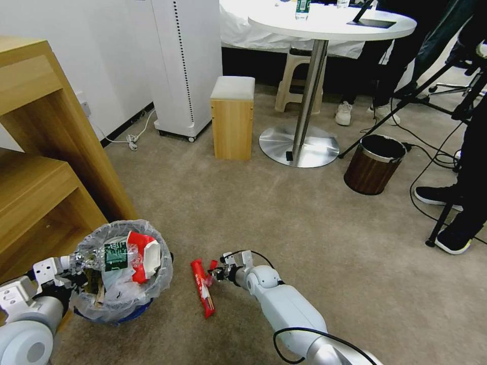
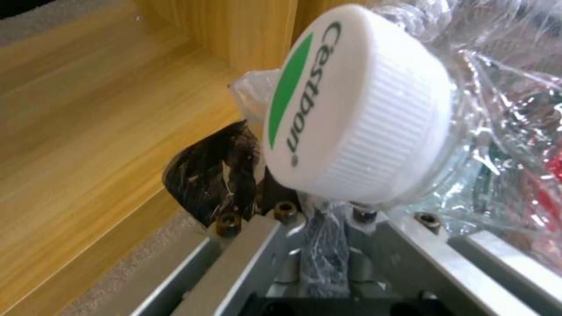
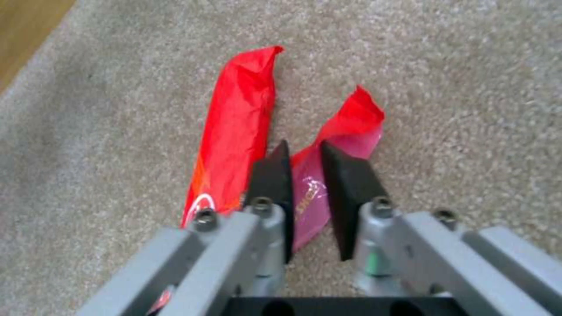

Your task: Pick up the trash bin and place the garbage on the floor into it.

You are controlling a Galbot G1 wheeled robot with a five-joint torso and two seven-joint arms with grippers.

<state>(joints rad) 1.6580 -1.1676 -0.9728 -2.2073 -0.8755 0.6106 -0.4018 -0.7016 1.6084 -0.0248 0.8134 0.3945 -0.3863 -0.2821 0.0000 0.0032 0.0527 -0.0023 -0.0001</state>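
Head view puts the trash bin [image 1: 122, 276] low on the robot's left, its crinkled clear liner bulging over a blue body, hard beside the wooden shelf unit [image 1: 45, 167]. It is already well filled: a clear bottle [image 1: 104, 256] lies across the rim, a red carton [image 1: 143, 253] sits beside it, and pale scraps lie beneath. The left gripper [image 1: 50, 274] is at the bin's near edge. In the left wrist view, liner plastic [image 2: 325, 252] runs down between its parts and the bottle's white cap [image 2: 357, 105] looms right above them, so I judge it is clamped on the liner and rim, though the fingertips themselves are hidden.

Just beside the bin, on the beige floor [image 1: 284, 218], lie the last pieces I can see: a long red wrapper [image 1: 203, 289] and, touching it, a smaller red and pink wrapper [image 3: 331, 162]. The right gripper [image 3: 307, 169] is down on the carpet, its two dark pads nearly together with the smaller wrapper between them but not yet pinched.

So most of the job looks done. What seems left is this small wrapper, not yet in hand, and the long one next to it; no other litter shows on the carpet nearby.
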